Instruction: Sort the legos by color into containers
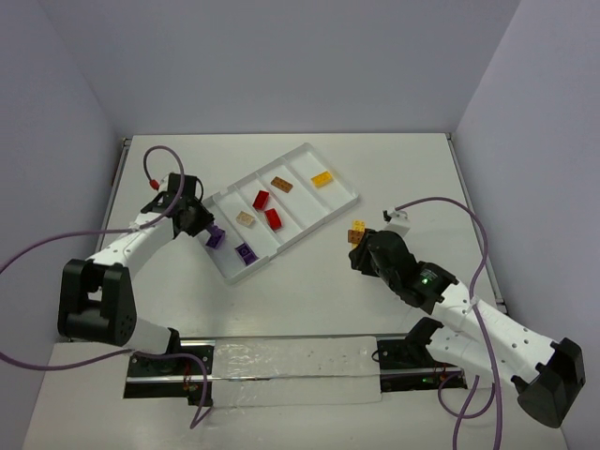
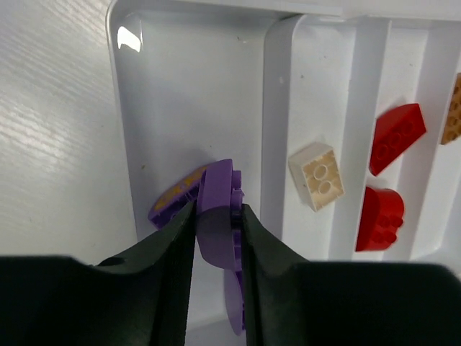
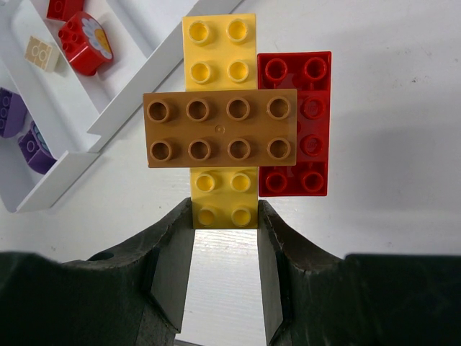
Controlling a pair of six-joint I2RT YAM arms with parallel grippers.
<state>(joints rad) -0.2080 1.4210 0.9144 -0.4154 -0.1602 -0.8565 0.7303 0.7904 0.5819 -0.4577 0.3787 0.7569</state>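
Both grippers clamp bricks by the flat white rectangular plastic tray point(image 1: 302, 195).
Overhead, the left gripper point(image 1: 213, 235) sits at the tray's left end compartment, and the right gripper point(image 1: 357, 234) is near its right corner, over the white table point(image 1: 412, 169). Left wrist: the fingers point(image 2: 166, 245) pinch a small purple studded brick point(image 2: 217, 189) above that compartment (another purple piece lies beneath); a tan brick point(image 2: 318, 175) and two red bricks point(image 2: 396, 137) lie in the next two. Right wrist: the fingers point(image 3: 173, 252) squeeze a long yellow studded brick point(image 3: 220, 47) joined to a brown-orange plate point(image 3: 220, 130) and a red plate point(image 3: 299, 72), outside the tray.
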